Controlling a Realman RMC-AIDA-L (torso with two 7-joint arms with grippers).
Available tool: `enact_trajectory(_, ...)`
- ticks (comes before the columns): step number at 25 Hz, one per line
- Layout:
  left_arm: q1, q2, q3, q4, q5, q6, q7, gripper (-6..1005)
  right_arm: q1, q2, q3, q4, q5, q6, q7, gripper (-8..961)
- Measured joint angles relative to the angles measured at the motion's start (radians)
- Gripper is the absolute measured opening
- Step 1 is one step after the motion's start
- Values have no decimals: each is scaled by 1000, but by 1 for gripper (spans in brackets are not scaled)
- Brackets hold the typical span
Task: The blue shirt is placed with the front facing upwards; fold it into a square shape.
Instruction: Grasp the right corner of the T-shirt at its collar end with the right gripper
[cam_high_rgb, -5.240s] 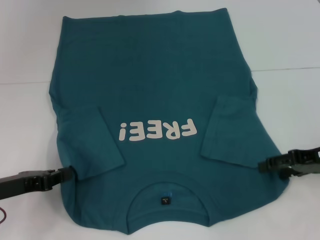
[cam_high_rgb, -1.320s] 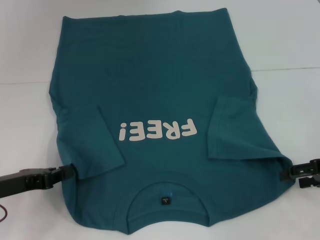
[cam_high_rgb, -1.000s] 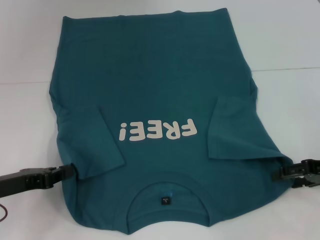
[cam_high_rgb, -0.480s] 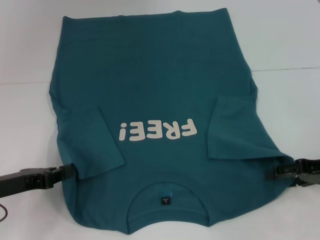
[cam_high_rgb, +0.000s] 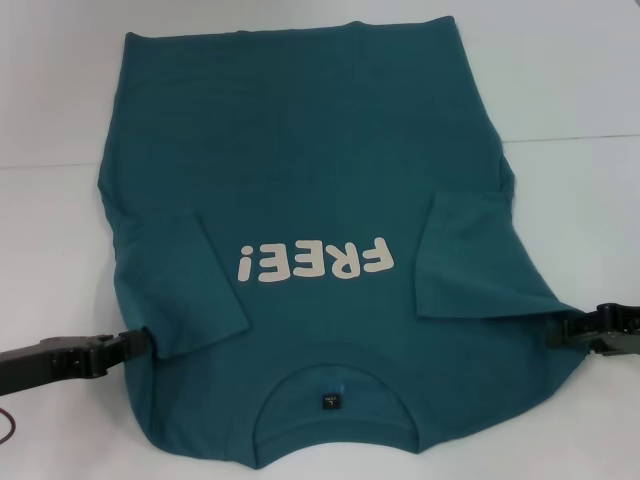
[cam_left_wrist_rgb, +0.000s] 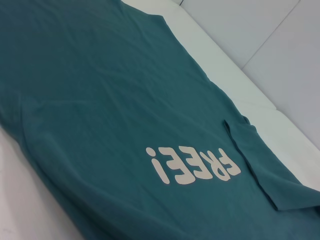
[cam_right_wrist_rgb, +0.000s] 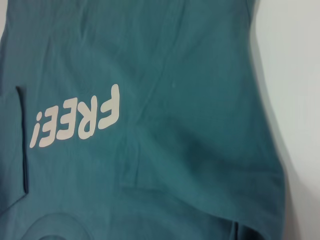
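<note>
The blue shirt (cam_high_rgb: 320, 210) lay flat on the white tabletop (cam_high_rgb: 580, 90), front upward, its collar (cam_high_rgb: 335, 400) nearest the robot and both short sleeves folded in over the chest beside the white lettering (cam_high_rgb: 312, 262). The left claw (cam_high_rgb: 140, 345) met the shirt's left edge by the shoulder; the right claw (cam_high_rgb: 558, 332) met the right edge. Whether either claw was clenched on the fabric could not be told.

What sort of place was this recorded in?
Probably a lab or test bench for garment folding: a plain white table, only the blue shirt spread on it, the left claw and right claw at its edges.
</note>
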Motion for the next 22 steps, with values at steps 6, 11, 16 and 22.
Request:
enact_trajectory(6, 0, 0, 0, 0, -1, 0, 0, 45, 8, 12, -4, 5, 1, 9, -17, 400)
enact_trajectory(11, 0, 3, -1, 2, -1, 1, 0, 44, 8, 15, -6, 5, 3, -2, -31, 202)
enact_trajectory(16, 0, 7, -9, 4, -1, 10, -5, 44, 6, 14, -11, -3, -2, -9, -36, 60)
enact_trajectory(22, 5, 18, -19, 1, -1, 34, -14, 43, 1, 7, -10, -5, 1, -27, -48, 45)
